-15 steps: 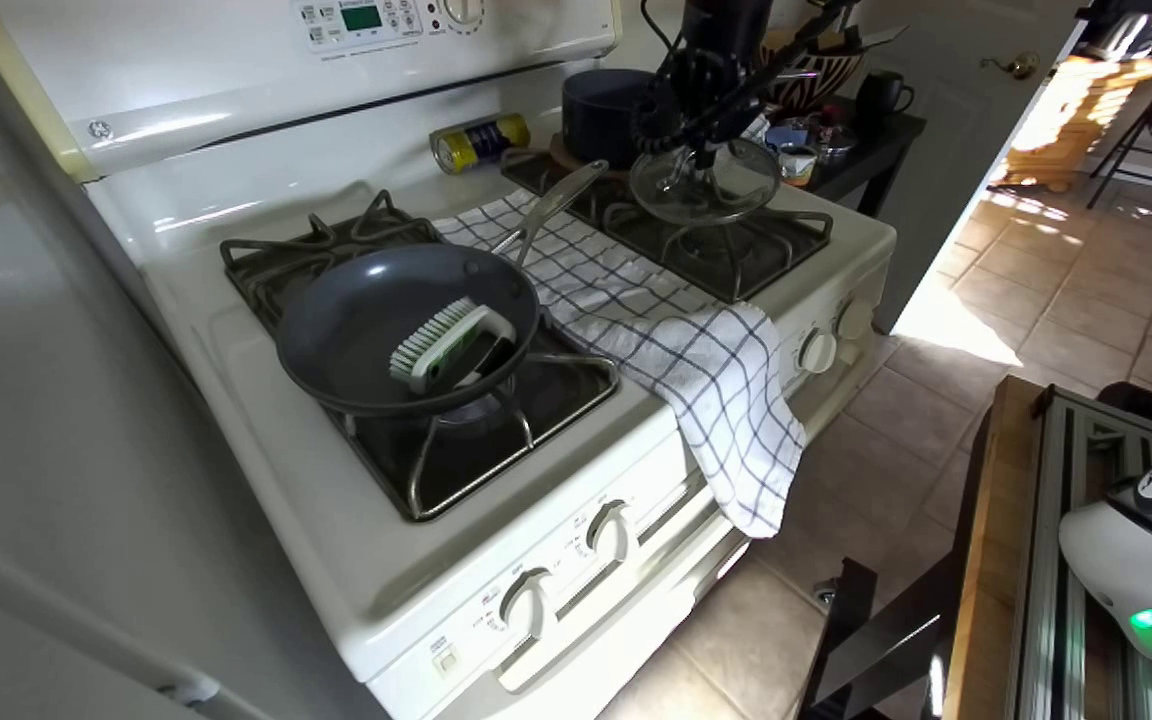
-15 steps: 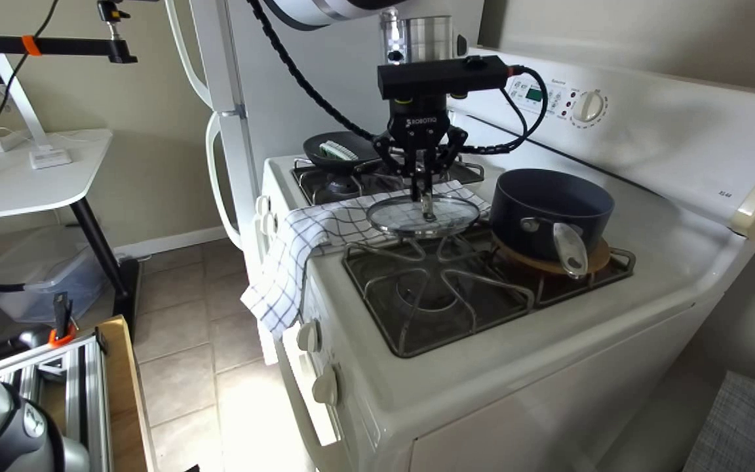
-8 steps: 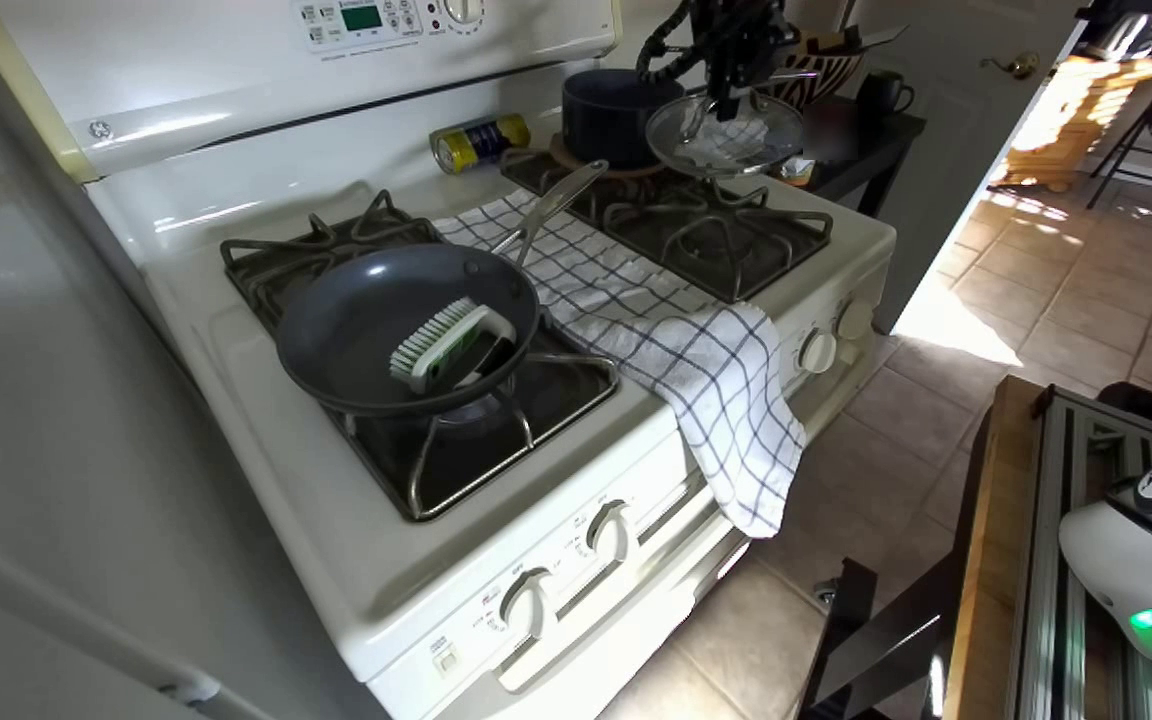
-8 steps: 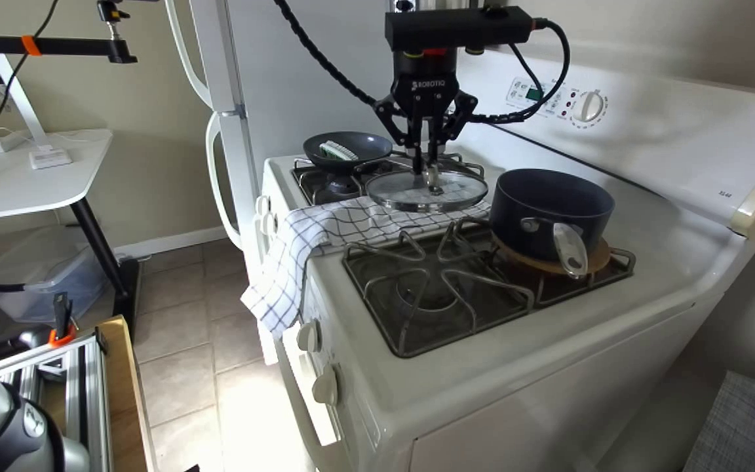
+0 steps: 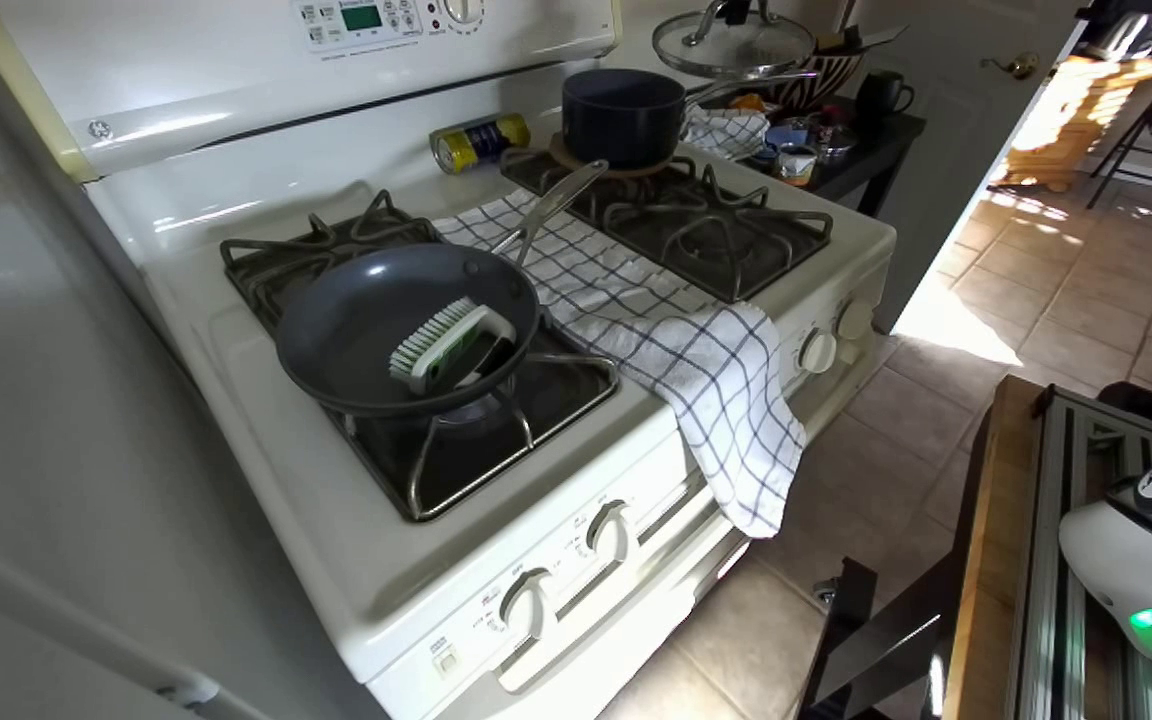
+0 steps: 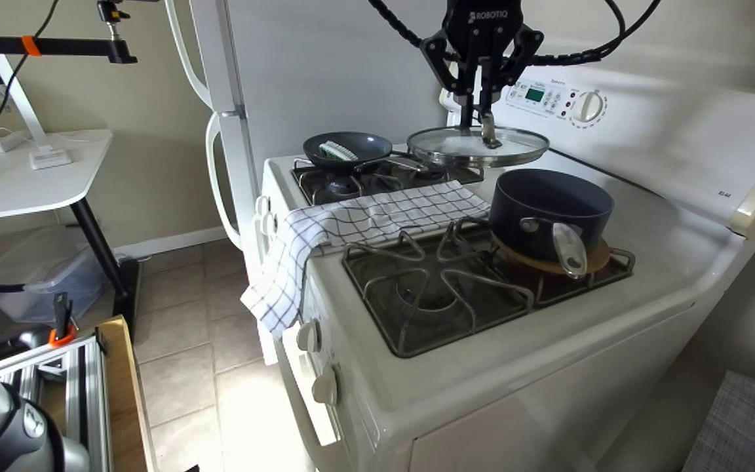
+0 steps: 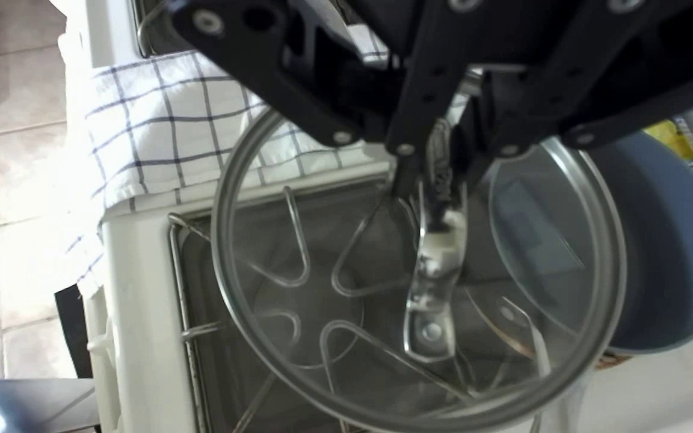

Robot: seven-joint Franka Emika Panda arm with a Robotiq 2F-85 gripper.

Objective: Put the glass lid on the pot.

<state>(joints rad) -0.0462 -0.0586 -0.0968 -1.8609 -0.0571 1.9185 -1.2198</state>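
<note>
The glass lid (image 6: 443,145) is round and see-through, with a metal rim and a shiny metal strap handle; it also shows in the other views (image 5: 726,52) (image 7: 382,367). My gripper (image 6: 476,117) is shut on the handle, its fingers on either side of the strap in the wrist view (image 7: 437,174). The lid hangs nearly level in the air, higher than the pot's rim. The dark blue-black pot (image 6: 535,226) stands uncovered on the rear burner in both exterior views (image 5: 621,125). In the wrist view the lid's right part overlaps the pot's opening (image 7: 677,258).
The pot sits on a round brown trivet (image 6: 603,254); its metal handle (image 6: 570,249) points outward. A frying pan (image 5: 346,320) holds a brush (image 5: 446,345). A checked towel (image 5: 636,290) lies mid-stove. A yellow can (image 5: 481,143) lies near the back panel (image 6: 666,131).
The gripper has lifted the lid from low above the front burner and carried it toward the pot and the back panel. The pot, pan and towel have not moved.
</note>
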